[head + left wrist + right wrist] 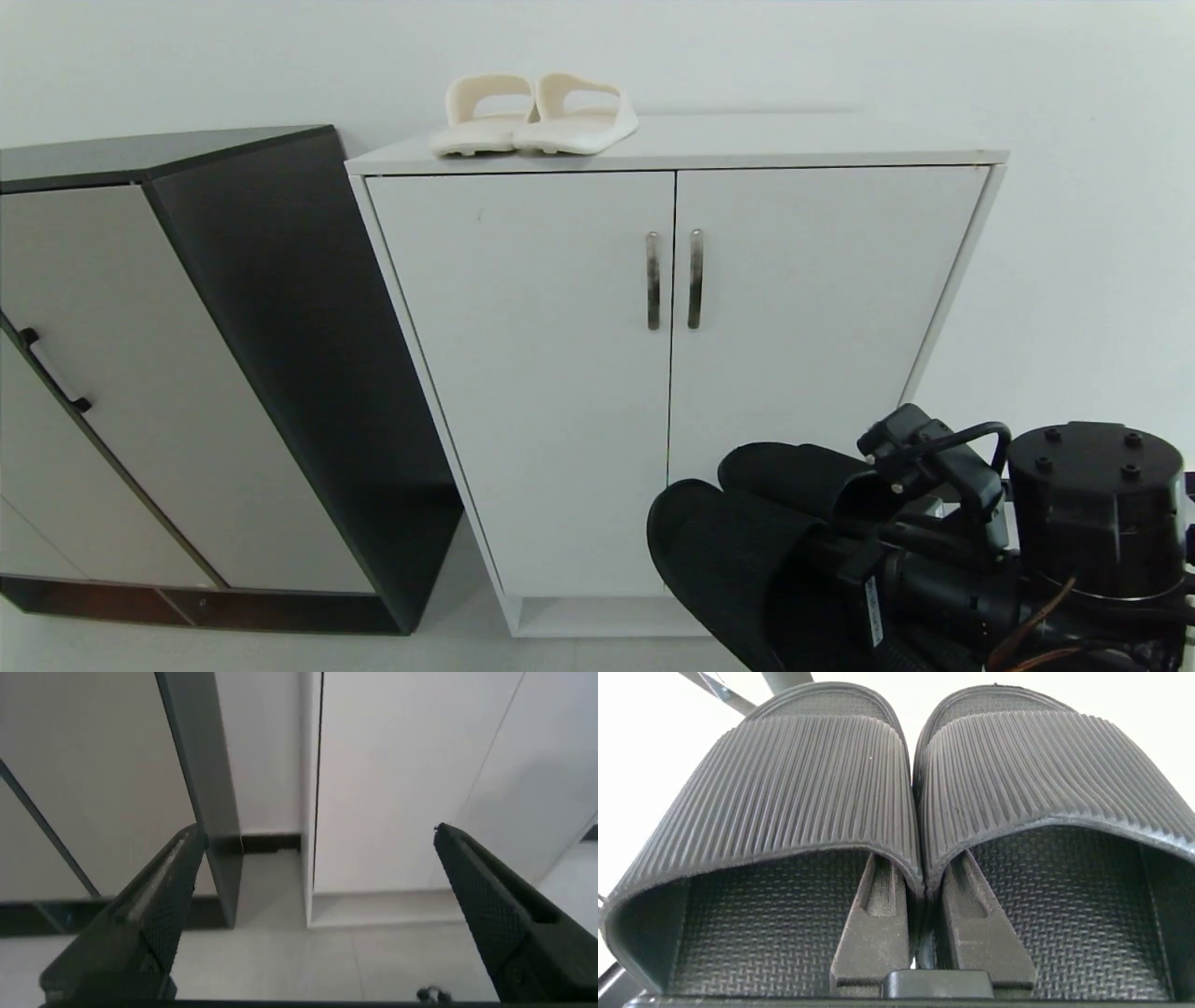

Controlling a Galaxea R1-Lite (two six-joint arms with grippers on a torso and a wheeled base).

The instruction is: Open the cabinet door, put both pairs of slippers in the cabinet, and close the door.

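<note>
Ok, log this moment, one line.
cabinet doors: shut | right pincer: shut on black slippers | left pincer: open | cream slippers: on cabinet top

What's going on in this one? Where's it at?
The right gripper is shut on the pair of black slippers, pinching their inner walls together, low in front of the white cabinet. Both cabinet doors are closed, so the opening step is not yet done. The cream slippers sit on top of the cabinet. The left gripper is open and holds nothing, low down and facing the cabinet's base.
</note>
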